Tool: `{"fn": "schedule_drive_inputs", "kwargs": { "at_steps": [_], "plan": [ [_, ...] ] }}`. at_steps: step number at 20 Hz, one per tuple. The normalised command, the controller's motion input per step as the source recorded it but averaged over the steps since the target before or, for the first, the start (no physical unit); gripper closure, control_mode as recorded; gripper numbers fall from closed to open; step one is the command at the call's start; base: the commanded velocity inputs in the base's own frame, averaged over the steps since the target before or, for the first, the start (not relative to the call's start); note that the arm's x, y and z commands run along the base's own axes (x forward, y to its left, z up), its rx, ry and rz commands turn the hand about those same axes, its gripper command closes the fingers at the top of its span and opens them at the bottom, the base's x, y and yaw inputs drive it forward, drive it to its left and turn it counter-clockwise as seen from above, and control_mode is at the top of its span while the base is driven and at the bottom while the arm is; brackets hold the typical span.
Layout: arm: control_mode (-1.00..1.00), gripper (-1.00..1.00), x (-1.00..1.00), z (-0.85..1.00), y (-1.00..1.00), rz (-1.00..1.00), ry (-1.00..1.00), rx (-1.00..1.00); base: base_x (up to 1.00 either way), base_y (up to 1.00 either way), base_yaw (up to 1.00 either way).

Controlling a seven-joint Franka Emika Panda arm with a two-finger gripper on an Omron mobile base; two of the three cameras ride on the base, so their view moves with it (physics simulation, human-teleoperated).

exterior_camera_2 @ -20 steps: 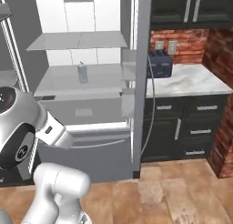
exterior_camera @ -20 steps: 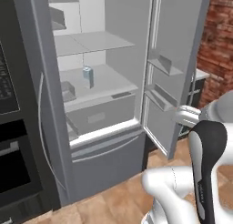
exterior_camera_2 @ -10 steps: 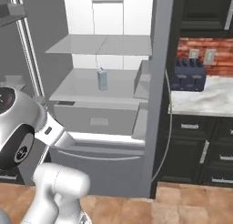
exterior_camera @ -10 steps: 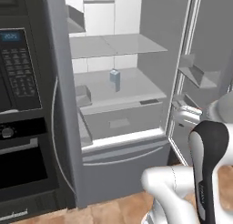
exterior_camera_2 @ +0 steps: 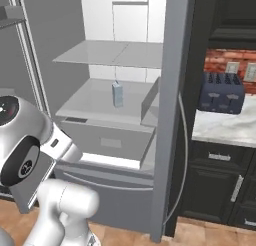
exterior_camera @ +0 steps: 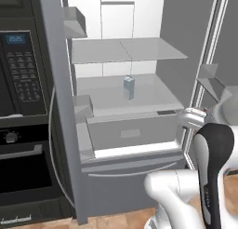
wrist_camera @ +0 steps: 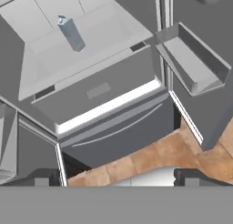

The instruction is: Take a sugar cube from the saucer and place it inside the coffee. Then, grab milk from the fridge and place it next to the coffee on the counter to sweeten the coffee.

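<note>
The fridge (exterior_camera: 60, 130) stands open, its white interior facing me. The milk (exterior_camera: 128, 87), a small light blue-grey carton, stands upright alone on the middle glass shelf (exterior_camera_2: 118, 94) (wrist_camera: 71, 33), above the lower drawer (wrist_camera: 98, 93). My gripper (wrist_camera: 118, 178) hangs low in front of the drawer, well short of the carton. Its fingers (wrist_camera: 42, 177) stand wide apart with nothing between them, so it is open. A stretch of the counter (exterior_camera_2: 225, 129) lies right of the fridge. The sugar cube, saucer and coffee are out of view.
A black wall oven with a control panel (exterior_camera: 21, 74) is left of the fridge. A dark toaster (exterior_camera_2: 222, 92) sits on the counter before a brick wall. Door bins (wrist_camera: 193, 66) jut from the open right door. Below is a tiled floor (wrist_camera: 191, 150).
The whole picture has shifted as the base drove: the fridge interior is now nearer and more central. The milk stays in its place on the shelf.
</note>
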Motion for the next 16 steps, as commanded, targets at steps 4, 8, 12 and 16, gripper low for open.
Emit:
{"fn": "schedule_drive_inputs", "kwargs": {
  "at_steps": [4,8,12,16],
  "plan": [
    [1.00,-1.00,0.00,0.00,0.00,0.00,0.00,0.00,0.51,0.00,0.11],
    [-1.00,-1.00,0.25,-0.24,-0.01,0.09,-0.11,-0.02,0.28,0.00,0.07],
    [-1.00,-1.00,0.46,-0.09,-0.07,0.22,-0.38,-0.03,0.00,0.00,0.00],
    [-1.00,-1.00,0.51,-0.02,0.02,0.26,-0.38,-0.16,0.00,0.00,0.00]
  ]
}}
